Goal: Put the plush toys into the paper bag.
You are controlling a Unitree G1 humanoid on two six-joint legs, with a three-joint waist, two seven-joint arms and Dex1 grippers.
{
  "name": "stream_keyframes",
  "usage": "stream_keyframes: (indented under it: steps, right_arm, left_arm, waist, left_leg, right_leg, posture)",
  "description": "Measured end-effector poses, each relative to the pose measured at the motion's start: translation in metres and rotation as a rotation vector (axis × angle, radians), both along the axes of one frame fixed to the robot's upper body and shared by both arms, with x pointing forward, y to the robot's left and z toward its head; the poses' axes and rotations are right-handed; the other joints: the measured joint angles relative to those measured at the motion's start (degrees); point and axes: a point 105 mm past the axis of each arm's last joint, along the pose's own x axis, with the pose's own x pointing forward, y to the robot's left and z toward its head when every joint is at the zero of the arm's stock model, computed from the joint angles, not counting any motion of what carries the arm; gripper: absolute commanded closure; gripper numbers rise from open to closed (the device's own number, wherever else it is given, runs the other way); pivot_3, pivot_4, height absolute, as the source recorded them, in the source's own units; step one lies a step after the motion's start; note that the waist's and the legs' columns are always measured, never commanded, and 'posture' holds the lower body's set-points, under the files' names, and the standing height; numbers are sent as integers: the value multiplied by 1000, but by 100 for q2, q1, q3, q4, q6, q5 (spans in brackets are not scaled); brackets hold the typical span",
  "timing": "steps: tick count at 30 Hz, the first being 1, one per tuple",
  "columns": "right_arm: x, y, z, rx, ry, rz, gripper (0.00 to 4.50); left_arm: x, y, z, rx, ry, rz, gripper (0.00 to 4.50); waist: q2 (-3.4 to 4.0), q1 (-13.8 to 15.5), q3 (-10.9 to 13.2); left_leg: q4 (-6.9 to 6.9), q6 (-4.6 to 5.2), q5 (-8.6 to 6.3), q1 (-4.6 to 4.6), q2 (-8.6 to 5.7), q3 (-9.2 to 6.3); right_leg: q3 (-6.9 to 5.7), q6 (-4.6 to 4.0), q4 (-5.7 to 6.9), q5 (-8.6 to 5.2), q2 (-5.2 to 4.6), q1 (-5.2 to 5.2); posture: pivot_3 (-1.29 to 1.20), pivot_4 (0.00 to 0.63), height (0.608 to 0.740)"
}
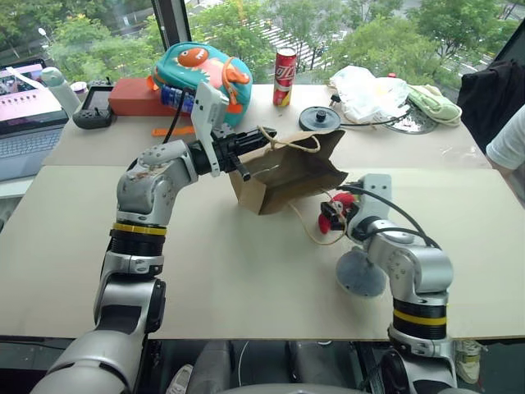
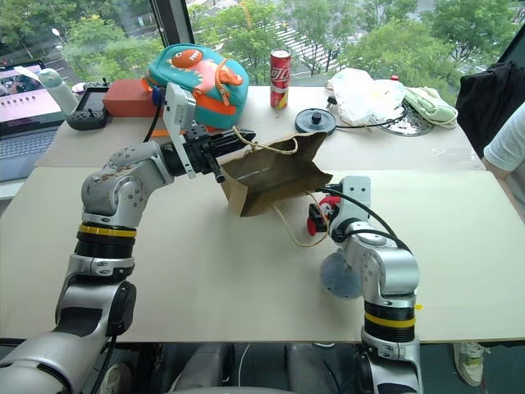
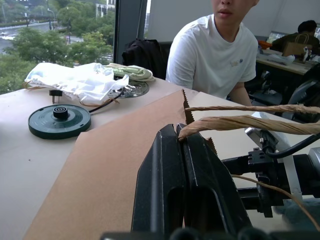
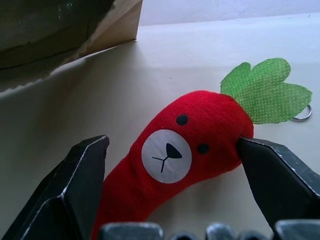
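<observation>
Head views, left gripper (image 1: 243,156): jaws clenched on the rim and cord handle of the paper bag (image 1: 287,174), holding it tilted above the bench (image 1: 246,271).
Head views, right gripper (image 1: 338,212): low over the bench beside the bag, with the red radish toy (image 1: 332,215) at its tip.
Head views, grey-blue toy (image 1: 359,272): round, lying on the bench partly hidden by the right forearm.
Head views, background: fish backpack (image 1: 197,72), red can (image 1: 284,77), white plastic bag (image 1: 367,92), laptop (image 1: 29,115).
Left wrist view: black fingers (image 3: 165,190) pressed together on the bag's serrated edge and twisted handle (image 3: 250,121); a dark disc (image 3: 59,120) and a seated person (image 3: 215,55) beyond.
Right wrist view: jaws closing, still wide on either side of the radish toy, which lies on the bench; one finger (image 4: 272,172) touches its head, near the green leaves (image 4: 265,92).
</observation>
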Motion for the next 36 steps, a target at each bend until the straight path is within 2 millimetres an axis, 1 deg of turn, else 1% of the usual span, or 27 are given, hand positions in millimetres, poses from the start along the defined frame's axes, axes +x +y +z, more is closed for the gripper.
stream_keyframes:
  steps: [2,3,7,10,12,14,15,16,17,18,19,21,22,23,24,27,31,32,36]
  right_arm:
    - [-1,-3,-3,-11,5,-14,991]
    - [-1,-5,-4,-25,2,-24,1435]
    - [-4,-12,-4,-82,-4,-20,2777]
    - [-6,-15,-3,-92,-10,-21,3776]
    - [-8,-22,1,-87,-26,-44,3776]
    - [-11,-36,13,-73,-63,-94,3776]
    - [-13,-48,24,-63,-98,-132,3776]
    - [-15,-55,32,-54,-126,-154,3776]
    - [-17,-59,46,-8,-163,-155,3776]
    - [-19,-57,61,40,-208,-130,3776]
    - [-21,-51,84,87,-281,-86,3776]
    - [-26,-37,113,153,-364,-7,3776]
    - [-30,-26,123,196,-381,49,3776]
    - [-34,-14,125,230,-367,110,3776]
    - [-38,-3,121,251,-333,162,3776]
    - [-47,23,103,284,-211,275,3776]
    - [-52,54,92,299,-152,357,3776]
    - [-52,61,90,307,-143,370,3776]
    - [-45,74,87,331,-107,357,3776]
  left_arm:
    - [0,0,0,0,0,1,4500]
    - [0,0,0,0,0,2,4500]
    - [0,0,0,-1,0,1,4500]
    - [0,0,0,-1,0,1,4500]
    - [0,0,0,-2,1,1,4500]
    - [0,0,0,-2,1,1,4500]
    - [0,1,0,-2,2,2,4500]
    - [0,1,0,-2,2,3,4500]
    - [0,2,-1,-1,3,5,4500]
    - [0,2,-1,0,3,6,4500]
    - [0,1,-1,-1,3,4,4500]
    - [0,1,-1,-1,4,2,4500]
    - [0,1,-1,-2,4,1,4500]
    - [0,1,-1,-2,4,1,4500]
    - [0,1,-1,-2,4,1,4500]
    - [0,1,-1,-3,4,1,4500]
    - [0,1,-1,-7,5,1,4500]
    - [0,1,-1,-8,6,0,4500]
    - [0,1,-1,-10,7,0,4500]
  waist:
    - [0,4,0]
    - [0,2,0]
    - [0,0,0]
    - [0,3,0]
    - [0,8,0]
    - [0,16,0]
    - [1,19,0]
    - [0,17,0]
    - [1,16,0]
    - [5,1,3]
    - [6,-23,3]
    - [6,-41,3]
    - [7,-41,3]
    - [7,-36,3]
    - [7,-28,2]
    - [9,-11,3]
    - [9,-10,3]
    - [9,-9,3]
    - [10,-11,3]
  left_leg:
    - [0,0,0,0,-1,0]
    - [0,0,0,0,-1,0]
    - [1,0,0,3,0,0]
    - [1,0,0,3,0,0]
    - [1,0,0,1,-1,0]
    - [2,0,0,-4,-3,0]
    - [2,0,0,-5,-4,-1]
    - [1,0,0,-5,-3,-1]
    - [1,0,0,-6,-4,-1]
    - [1,0,0,-5,-2,0]
    - [-2,0,0,-1,2,0]
    - [-10,0,0,11,7,-3]
    - [-14,0,0,17,9,-7]
    - [-17,0,0,18,10,-10]
    - [-17,0,0,17,11,-12]
    - [-13,0,0,5,3,-9]
    - [-13,0,0,2,-4,-7]
    - [-13,0,0,-1,-4,-7]
    - [-12,-2,1,3,-3,-7]
  right_leg:
    - [0,0,0,0,-1,0]
    - [0,0,0,0,-1,0]
    - [0,0,1,0,0,1]
    - [0,0,0,0,0,2]
    - [0,0,0,0,0,1]
    - [0,1,-1,0,-2,0]
    - [0,0,-1,0,-3,-1]
    - [-1,1,-2,0,-3,-1]
    - [-1,0,-2,0,-3,-2]
    - [0,0,-1,0,-2,-3]
    - [0,0,1,0,2,-3]
    - [0,0,4,0,9,0]
    - [-2,0,5,0,12,2]
    - [-4,0,6,0,15,3]
    - [-6,0,6,0,15,2]
    - [-5,0,3,0,6,-2]
    - [-5,0,0,0,-2,-4]
    - [-5,0,0,0,-2,-6]
    - [-6,0,1,0,-2,-6]
  posture:
    - [0,150,739]
    - [0,150,739]
    - [0,150,739]
    - [0,150,739]
    - [0,150,739]
    - [0,150,739]
    - [0,150,739]
    - [0,150,739]
    - [0,150,739]
    - [0,150,739]
    - [0,150,739]
    - [0,150,739]
    - [0,150,739]
    - [0,150,739]
    - [0,150,739]
    - [0,150,739]
    - [0,150,739]
    - [0,150,739]
    - [0,150,739]
